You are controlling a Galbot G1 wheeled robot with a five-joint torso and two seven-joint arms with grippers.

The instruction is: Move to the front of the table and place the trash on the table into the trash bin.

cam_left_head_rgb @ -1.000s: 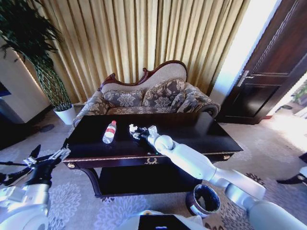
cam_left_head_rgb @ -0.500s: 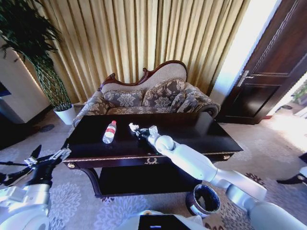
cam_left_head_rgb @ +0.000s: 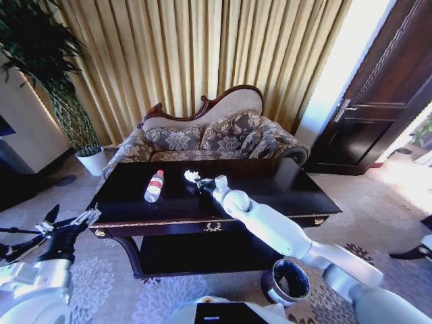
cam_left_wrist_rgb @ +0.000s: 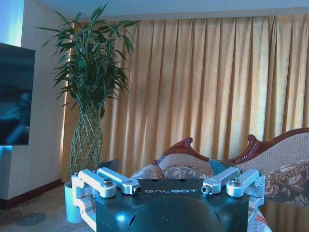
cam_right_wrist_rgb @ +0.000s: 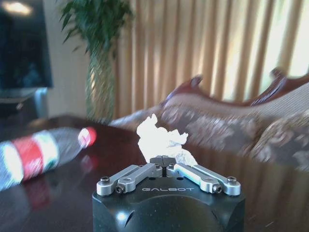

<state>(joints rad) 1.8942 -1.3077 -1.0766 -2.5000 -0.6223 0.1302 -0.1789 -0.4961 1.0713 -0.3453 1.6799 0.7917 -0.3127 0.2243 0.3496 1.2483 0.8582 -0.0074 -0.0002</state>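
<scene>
Over the middle of the dark table point(cam_left_head_rgb: 283, 185), the right gripper point(cam_left_head_rgb: 196, 179) is pinched tight on a crumpled paper wad point(cam_right_wrist_rgb: 161, 140), gripping its lower edge so the bulk stands clear above the fingertips. The bottle point(cam_left_head_rgb: 154, 185) lies on its side just beside it, untouched. The bin point(cam_left_head_rgb: 286, 282) sits on the carpet near the table's front right corner, within the arm's swing. The left gripper point(cam_left_head_rgb: 86, 217) hangs spread apart, off the table's left end.

Home living room: ornate sofa point(cam_left_head_rgb: 209, 135), gold curtains point(cam_left_head_rgb: 196, 54), potted plant point(cam_left_head_rgb: 50, 74).
</scene>
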